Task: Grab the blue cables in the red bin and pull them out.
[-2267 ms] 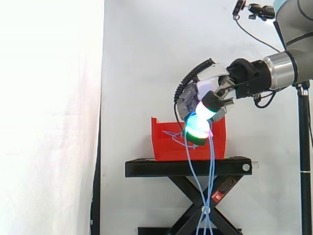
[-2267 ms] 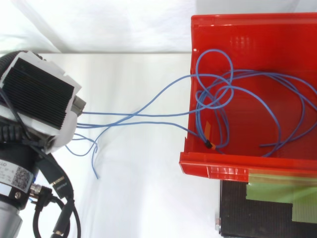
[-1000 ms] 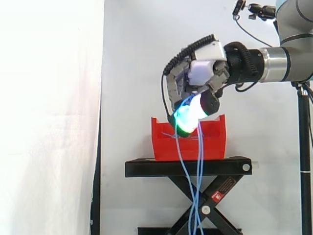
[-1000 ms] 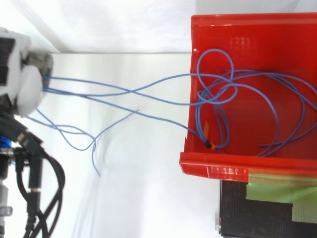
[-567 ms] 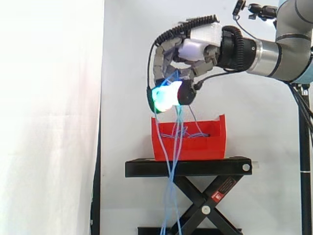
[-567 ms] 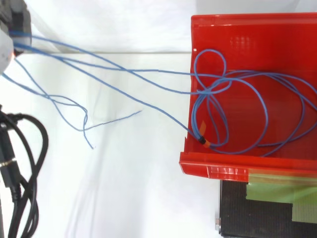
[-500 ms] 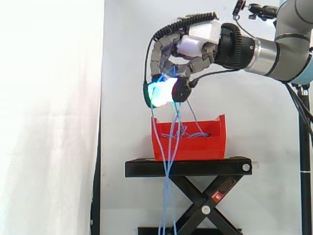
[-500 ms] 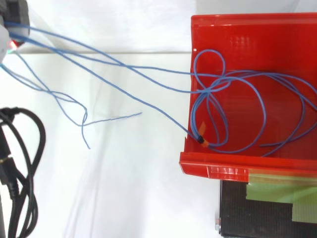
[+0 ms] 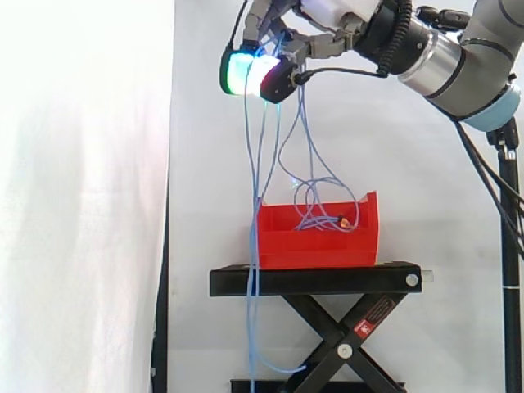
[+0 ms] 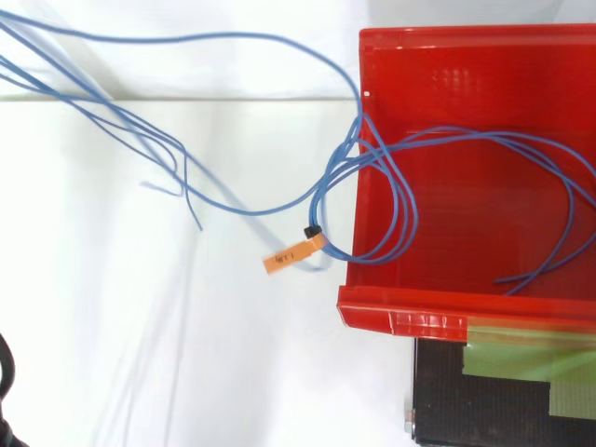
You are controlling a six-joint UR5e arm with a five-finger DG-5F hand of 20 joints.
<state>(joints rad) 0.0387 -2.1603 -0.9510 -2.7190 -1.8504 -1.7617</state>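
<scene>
My hand (image 9: 255, 72) is high above the left end of the red bin (image 9: 319, 246), its fingers curled shut on a bundle of blue cables (image 9: 260, 164). The fingertips (image 9: 239, 72) glow cyan and green. From the hand, some strands hang straight down past the stand to the floor. Others loop down into the bin. In the top view the blue cables (image 10: 223, 37) stretch from the upper left over the wall of the red bin (image 10: 400, 321). An orange tag (image 10: 289, 253) with a black tie hangs outside the bin's left wall.
The bin sits on a black scissor stand (image 9: 315, 280) in front of a white curtain. A thin tripod pole (image 9: 512, 246) stands at the right edge of the side view. A black block with green tape (image 10: 503, 391) lies beside the bin in the top view.
My hand has risen and moved left with the cables. The loops and the orange tag have been drawn up and over the bin's left wall.
</scene>
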